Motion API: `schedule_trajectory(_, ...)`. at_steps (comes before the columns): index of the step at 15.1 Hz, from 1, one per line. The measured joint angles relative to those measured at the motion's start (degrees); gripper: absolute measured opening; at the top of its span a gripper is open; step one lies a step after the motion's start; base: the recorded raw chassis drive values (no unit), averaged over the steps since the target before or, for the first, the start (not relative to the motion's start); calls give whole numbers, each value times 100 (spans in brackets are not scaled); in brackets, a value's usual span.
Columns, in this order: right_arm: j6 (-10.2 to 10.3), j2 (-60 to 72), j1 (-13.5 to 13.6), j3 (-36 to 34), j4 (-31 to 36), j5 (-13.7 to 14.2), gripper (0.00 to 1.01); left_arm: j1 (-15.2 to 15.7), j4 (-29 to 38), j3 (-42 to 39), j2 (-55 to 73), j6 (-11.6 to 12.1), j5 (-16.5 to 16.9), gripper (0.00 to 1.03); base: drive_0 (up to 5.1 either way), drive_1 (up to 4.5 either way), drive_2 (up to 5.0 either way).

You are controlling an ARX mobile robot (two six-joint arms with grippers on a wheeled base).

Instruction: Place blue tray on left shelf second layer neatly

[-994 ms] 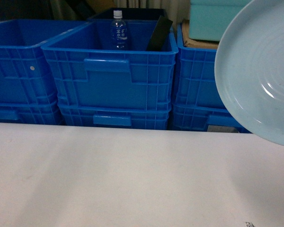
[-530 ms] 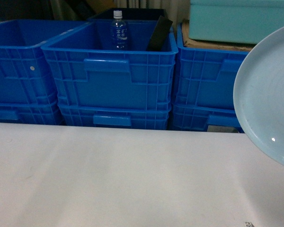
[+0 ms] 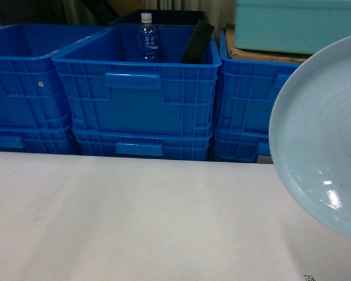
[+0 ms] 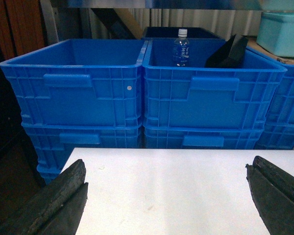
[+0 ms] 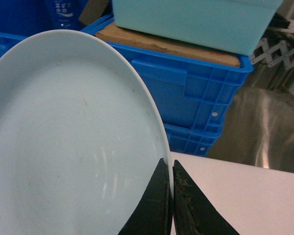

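- Light was dim and cool, with a strong blue cast in all three views.
- Small white glare spots sat low on the blue tray [image 3: 322, 146], perhaps from an overhead lamp.
- Behind the blue crates [image 3: 134, 93], the background sank into murk.
- The white table [image 3: 134, 222] looked softly, unevenly lit.
- Focus was soft, with fine grain throughout.

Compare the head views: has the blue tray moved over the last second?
Yes. The blue tray shifted right, then back left and lower against the teal box.
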Motion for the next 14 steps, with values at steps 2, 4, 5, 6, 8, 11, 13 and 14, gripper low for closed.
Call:
schedule_trajectory(2, -35, 15, -9, -120, 273, -61, 2, 0, 0, 0, 0, 0, 4, 98, 0, 0, 0)
schedule_trajectory(4, -52, 15, -7, -122, 308, -96, 2, 0, 0, 0, 0, 0, 2, 98, 0, 0, 0)
schedule_trajectory(5, -55, 15, -4, -122, 310, -96, 2, 0, 0, 0, 0, 0, 2, 98, 0, 0, 0)
schedule_trajectory(6, -55, 15, -4, -122, 308, -96, 2, 0, 0, 0, 0, 0, 2, 98, 0, 0, 0)
schedule_trajectory(8, -55, 15, -4, -125, 304, -96, 2, 0, 4, 0, 0, 2, 2, 98, 0, 0, 0)
schedule_trajectory(11, -76, 11, -4, -125, 297, -133, 2, 0, 4, 0, 0, 0, -13, 98, 0, 0, 0)
schedule_trajectory(13, -83, 15, 0, -125, 310, -125, 2, 0, -7, 0, 0, 0, -13, 98, 481, -265, -265)
schedule_trajectory(14, -83, 15, -2, -125, 308, -133, 2, 0, 4, 0, 0, 0, 0, 98, 481, -265, -265)
